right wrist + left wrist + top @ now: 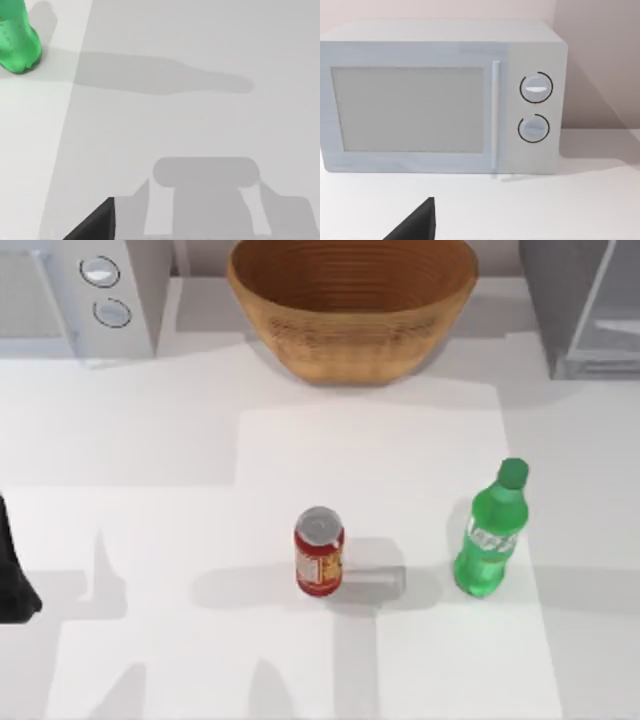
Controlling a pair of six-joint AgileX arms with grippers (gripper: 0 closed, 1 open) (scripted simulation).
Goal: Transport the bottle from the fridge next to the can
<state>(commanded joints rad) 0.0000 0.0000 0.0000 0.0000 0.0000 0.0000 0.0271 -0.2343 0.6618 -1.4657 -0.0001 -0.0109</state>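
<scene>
**Bottle upright on table, right of can, apart from it**

The bottle (490, 538) stands upright on the white table (150, 520), at about 3 o'clock from the can (319, 552). The two are near each other, not touching, with bare table between them. The can is upright at mid-table, silver top showing. The bottle's green cap (513, 473) is on.

The fridge (585, 305) sits at the table's far right corner, at roughly 1 o'clock from the bottle and well apart from it. A woven basket (352, 302) stands at 12 o'clock from the can, along the back edge. The white microwave (85, 295) occupies the far left corner, at about 10 o'clock from the can; the left wrist view faces its door and two round knobs.

The left arm (12, 575) is at the table's left edge, at 9 o'clock from the can. Finger state of the left gripper: cannot tell. Right gripper: cannot tell. The right wrist view shows the bottle's lower body on the table and its long shadow.
</scene>
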